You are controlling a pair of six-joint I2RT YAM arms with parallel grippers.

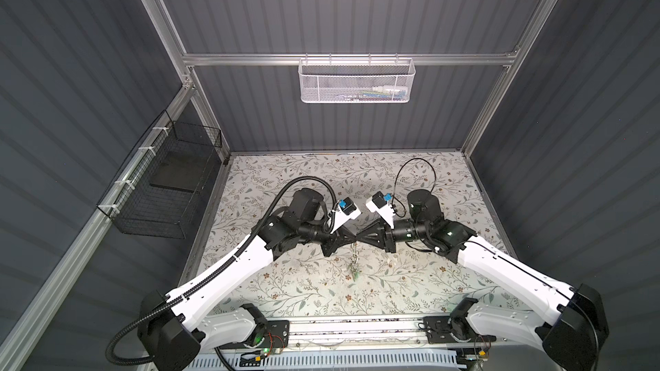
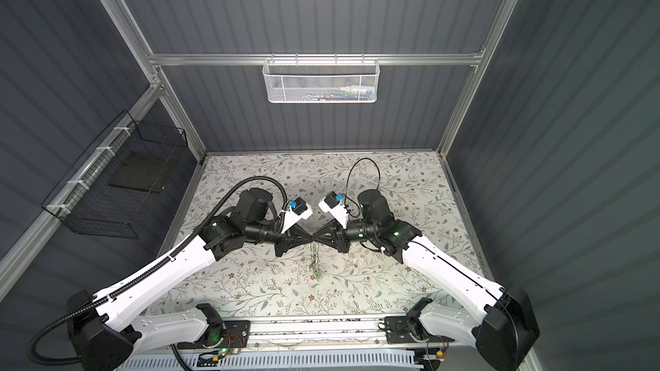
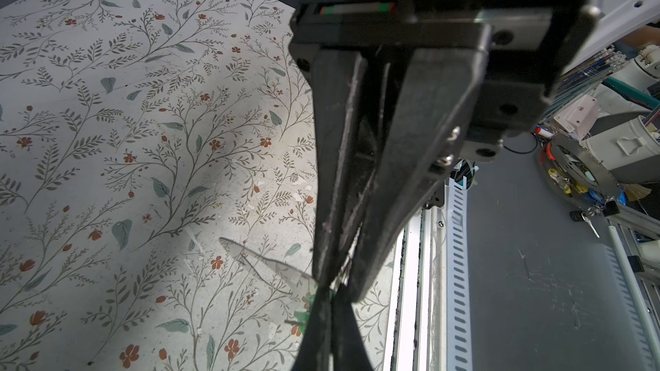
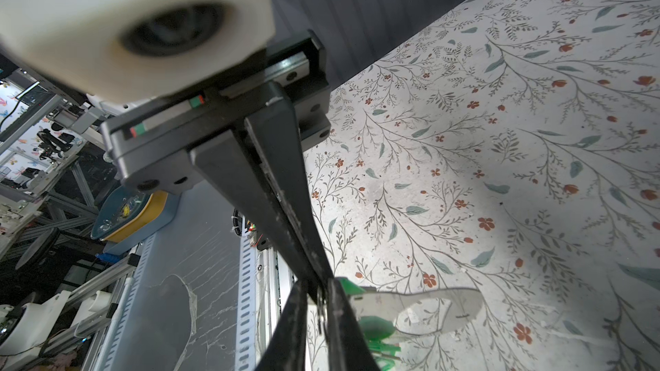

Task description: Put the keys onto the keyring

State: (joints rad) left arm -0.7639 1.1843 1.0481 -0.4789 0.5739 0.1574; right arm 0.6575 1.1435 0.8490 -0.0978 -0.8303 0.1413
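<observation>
The left pincer (image 3: 334, 278) is closed tight, its tips clamped on one end of the keyring (image 4: 468, 306). The right pincer (image 4: 323, 285) is also closed. It points straight at the left one, and their tips meet at that same end of the keyring. What the right tips are pinching, if anything, is hidden where the four fingers crowd together.

The keyring is a flat grey loop with a rounded opening. It sticks out sideways from the clamped end, above the worktop (image 1: 285, 180). In the left wrist view it shows as a thin grey blade (image 3: 264, 262) leaving the fingertips.

The keys (image 4: 375, 326) are bright green tags, bunched just beside the keyring's clamped end and partly under its flat band. Small silver rings among them are too blurred to follow, so I cannot tell whether any tag is threaded on the keyring. In both top views the keyring is too thin to make out. The keys show as a short dangling string (image 1: 354, 273) under the spot where the pincers meet. I cannot tell whether its lowest tag touches the floral worktop.

Well behind the keyring, a white mesh basket (image 1: 357, 82) hangs on the back rail. Well off to the left of the keyring, a black wire basket (image 1: 160, 187) is fixed to the side rail.
</observation>
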